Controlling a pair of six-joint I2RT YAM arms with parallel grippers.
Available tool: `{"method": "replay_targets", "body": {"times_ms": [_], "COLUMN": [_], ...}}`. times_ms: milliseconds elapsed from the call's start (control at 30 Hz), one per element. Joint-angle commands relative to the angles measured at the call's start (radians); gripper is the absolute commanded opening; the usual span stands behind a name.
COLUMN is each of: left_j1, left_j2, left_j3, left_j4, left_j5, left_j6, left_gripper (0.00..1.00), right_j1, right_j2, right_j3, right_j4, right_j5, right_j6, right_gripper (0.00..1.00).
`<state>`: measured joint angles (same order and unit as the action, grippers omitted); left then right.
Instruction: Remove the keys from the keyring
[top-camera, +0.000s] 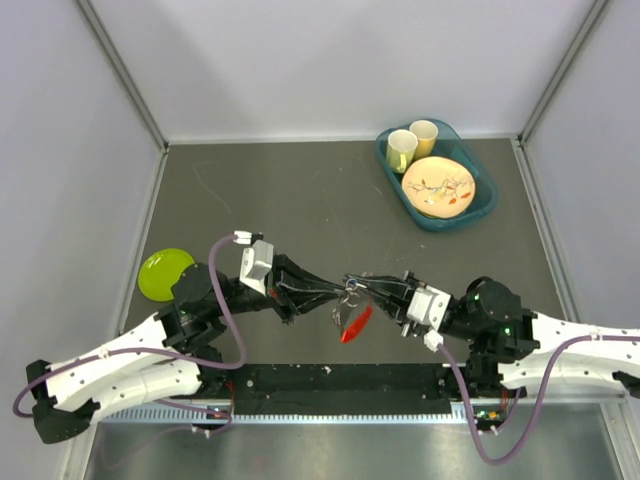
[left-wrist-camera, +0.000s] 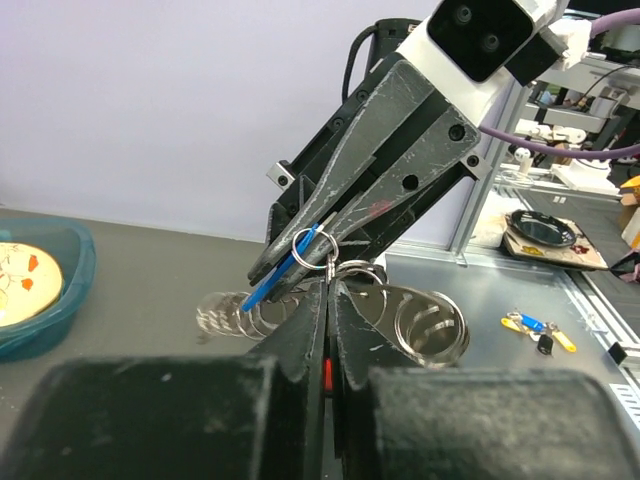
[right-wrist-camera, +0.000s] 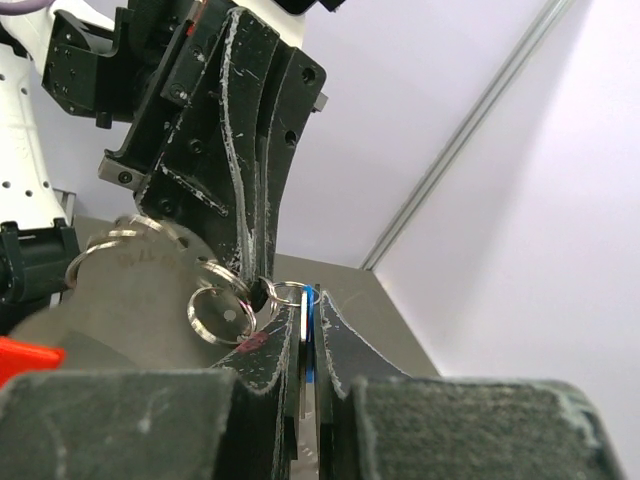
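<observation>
Both grippers meet above the table's front middle. My right gripper (top-camera: 354, 284) is shut on the blue key (right-wrist-camera: 311, 318), which stands edge-on between its fingers; the key also shows in the left wrist view (left-wrist-camera: 273, 277). The small silver keyring (right-wrist-camera: 290, 295) runs from the blue key's head to my left gripper (top-camera: 340, 293), which is shut on the ring (left-wrist-camera: 312, 247) at its fingertips. Larger silver rings (left-wrist-camera: 430, 325) hang from the same bunch. The red key (top-camera: 355, 323) dangles below the bunch, and a sliver of red (left-wrist-camera: 327, 375) shows through the gap between my left fingers.
A green plate (top-camera: 165, 272) lies at the left by the left arm. A teal bin (top-camera: 486, 205) at the back right holds two cups and a patterned plate. Grey walls close the table on three sides.
</observation>
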<state>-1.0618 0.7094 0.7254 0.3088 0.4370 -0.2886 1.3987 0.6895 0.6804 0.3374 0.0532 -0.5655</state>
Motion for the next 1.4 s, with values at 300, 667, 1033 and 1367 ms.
{"method": "replay_targets", "body": {"times_ms": [300,667,1033,1367], "left_j1": [-0.015,-0.023,-0.023,-0.023], "left_j2": [0.009,0.033,0.059,0.055], "left_j3": [0.065,0.158,0.197,0.201], "left_j4": [-0.169,-0.376,-0.435,-0.421], "left_j5": [-0.102,-0.184,-0.156,-0.104], "left_j6": [0.049,0.193,0.236,0.189], "left_gripper": [0.00,0.00,0.00,0.17], "right_j1": [0.013,0.013,0.013,0.013], "right_j2": [0.021,0.153,0.283,0.317], "right_j3": [0.041,0.180,0.251,0.246], "right_j4": [-0.086,-0.297,-0.370,-0.354], "right_j5": [0.063,0.100,0.162,0.218], "right_j6": [0.010,-0.037,-0.036,-0.054], "right_gripper": [0.00,0.00,0.00,0.00]}}
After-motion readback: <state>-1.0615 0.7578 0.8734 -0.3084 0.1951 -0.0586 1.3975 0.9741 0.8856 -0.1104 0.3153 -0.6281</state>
